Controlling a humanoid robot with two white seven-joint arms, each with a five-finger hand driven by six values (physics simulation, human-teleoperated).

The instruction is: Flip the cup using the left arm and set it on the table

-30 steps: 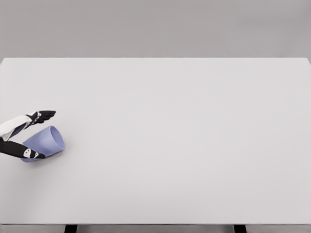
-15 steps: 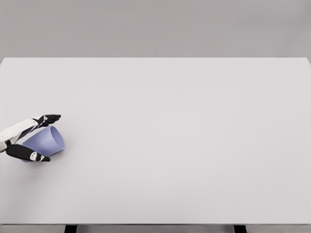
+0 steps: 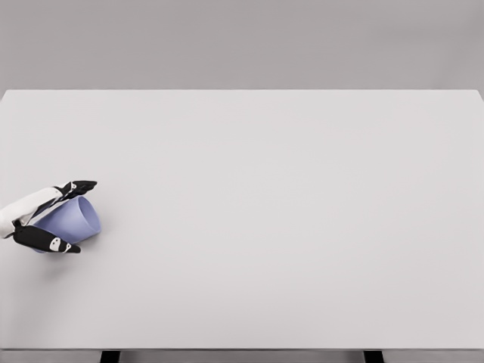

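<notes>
A pale blue cup (image 3: 69,220) lies on its side near the left edge of the white table (image 3: 272,197), its open mouth facing right. My left hand (image 3: 83,216) comes in from the left edge and wraps the cup. The black fingers (image 3: 77,186) lie along its upper side and the thumb (image 3: 50,243) presses under its lower side. The cup's base is hidden behind the hand. The right arm is out of view.
The table's left edge runs close to the hand and cup. The front edge, with two dark legs (image 3: 110,356) under it, runs along the bottom of the picture.
The left hand has slid a little to the right along the cup, and fingers and thumb are still spread about as wide around it. The cup has stayed in place.
</notes>
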